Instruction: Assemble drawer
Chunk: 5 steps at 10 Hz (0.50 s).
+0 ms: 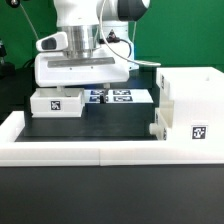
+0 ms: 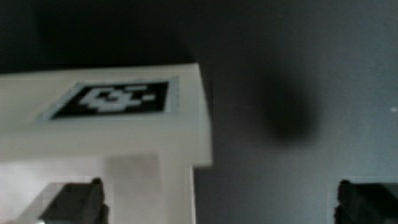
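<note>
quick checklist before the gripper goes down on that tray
1. Gripper open: ok, fingers wide apart.
2. Nothing gripped: ok.
3. Small tray under the gripper: ok, its tagged corner shows in the wrist view.
4. Tray edge between the fingers: ok, one over the tray, one over the black table.
5. Box housing clear of the arm: ok, apart at the exterior view's right.
6. Height above the tray: cannot tell.
</note>
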Available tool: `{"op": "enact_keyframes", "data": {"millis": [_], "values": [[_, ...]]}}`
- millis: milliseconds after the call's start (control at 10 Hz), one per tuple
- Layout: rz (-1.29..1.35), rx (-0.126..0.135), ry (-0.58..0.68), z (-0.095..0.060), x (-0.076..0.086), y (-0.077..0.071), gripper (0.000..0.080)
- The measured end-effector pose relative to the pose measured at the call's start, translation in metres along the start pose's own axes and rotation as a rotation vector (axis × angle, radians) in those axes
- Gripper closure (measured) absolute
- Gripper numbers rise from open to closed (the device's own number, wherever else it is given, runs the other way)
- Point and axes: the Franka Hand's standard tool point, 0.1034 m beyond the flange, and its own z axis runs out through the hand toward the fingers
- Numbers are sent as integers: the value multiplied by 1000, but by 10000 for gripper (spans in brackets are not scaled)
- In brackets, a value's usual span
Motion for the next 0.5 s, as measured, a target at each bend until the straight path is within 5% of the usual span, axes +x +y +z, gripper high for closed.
{"op": "enact_keyframes", "data": {"millis": [500], "values": [[-22, -1, -9, 4, -8, 11, 150]]}}
